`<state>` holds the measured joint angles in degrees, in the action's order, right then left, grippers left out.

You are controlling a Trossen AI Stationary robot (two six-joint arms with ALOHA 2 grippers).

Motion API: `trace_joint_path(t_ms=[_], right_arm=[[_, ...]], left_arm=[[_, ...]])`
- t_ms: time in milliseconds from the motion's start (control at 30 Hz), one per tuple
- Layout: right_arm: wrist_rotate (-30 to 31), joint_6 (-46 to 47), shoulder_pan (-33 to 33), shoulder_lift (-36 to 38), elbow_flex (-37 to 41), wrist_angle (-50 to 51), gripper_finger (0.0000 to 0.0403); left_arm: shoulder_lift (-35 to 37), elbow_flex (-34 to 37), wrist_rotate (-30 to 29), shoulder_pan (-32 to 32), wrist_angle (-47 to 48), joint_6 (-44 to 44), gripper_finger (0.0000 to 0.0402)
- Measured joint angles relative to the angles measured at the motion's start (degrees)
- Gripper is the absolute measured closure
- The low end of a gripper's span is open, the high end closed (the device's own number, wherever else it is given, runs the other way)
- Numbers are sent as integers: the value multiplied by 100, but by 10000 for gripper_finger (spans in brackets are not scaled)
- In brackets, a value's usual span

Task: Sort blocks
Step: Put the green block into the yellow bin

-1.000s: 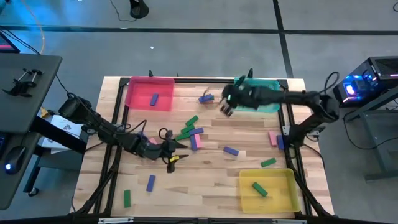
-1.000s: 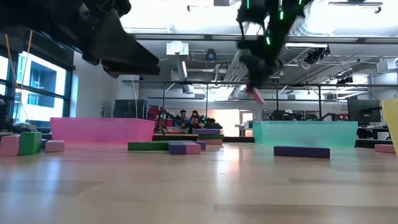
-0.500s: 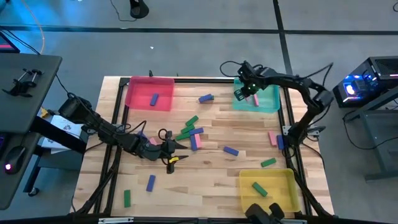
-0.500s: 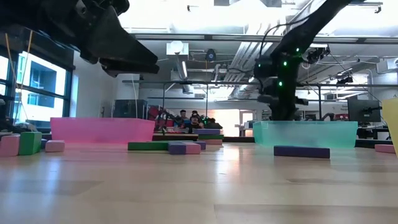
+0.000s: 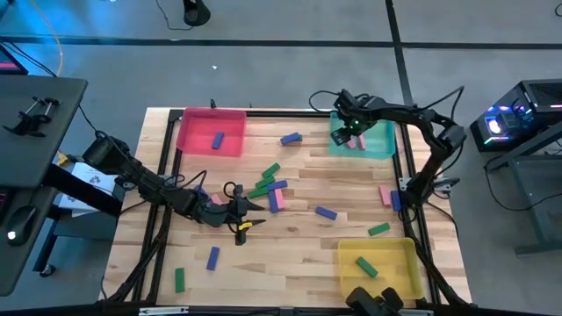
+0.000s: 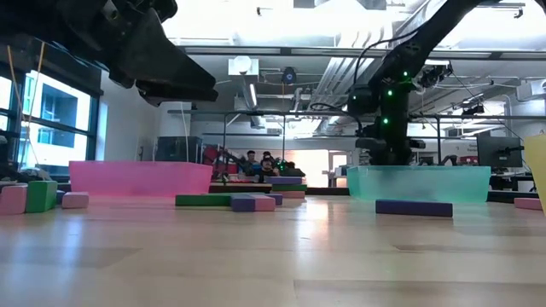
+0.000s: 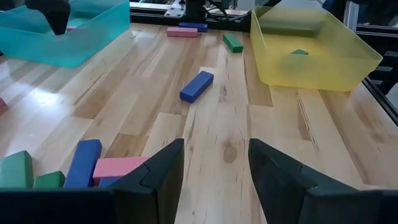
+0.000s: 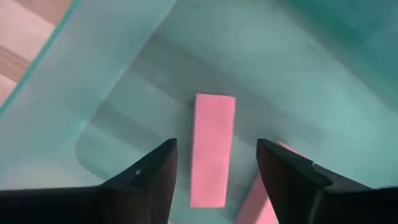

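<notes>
Blocks lie scattered over the wooden table (image 5: 307, 189), with a small cluster of green, pink and purple ones (image 5: 270, 189) near its middle. One pink block (image 8: 212, 148) lies flat on the floor of the teal tray (image 5: 379, 145), directly between the spread fingers of the right gripper (image 5: 349, 132), which touch nothing; a second pink block (image 8: 261, 202) lies just beside it. That gripper hangs over the teal tray at the table's far side. A purple block (image 5: 218, 140) sits in the pink tray (image 5: 198, 132), and a green block (image 5: 366, 267) rests in the yellow tray (image 5: 391, 276). The left gripper (image 5: 243, 215) hovers well above bare wood just beside the middle cluster, its fingers (image 7: 155, 180) parted and empty. Single blocks lie farther out: a purple one (image 5: 326, 212) on open wood, a green one (image 5: 378, 229) near the yellow tray, and a green and a purple one by the table's near left corner.
</notes>
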<state>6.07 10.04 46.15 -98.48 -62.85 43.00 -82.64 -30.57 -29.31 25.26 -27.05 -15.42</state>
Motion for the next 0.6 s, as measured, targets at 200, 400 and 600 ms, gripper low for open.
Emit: trace_joint_path(t_ms=[200,400,600], right_arm=[[595,-12,-266,657,0,341,189],[1489,153,-1553,1643,0,677,188],[2526,833,-3544,2292,-5,292,187]], left_arm=[[1,0,-1,0,0,-12,234],[-1,0,-62,30,-108,-50,234],[-1,0,-634,336,-809,648,234]])
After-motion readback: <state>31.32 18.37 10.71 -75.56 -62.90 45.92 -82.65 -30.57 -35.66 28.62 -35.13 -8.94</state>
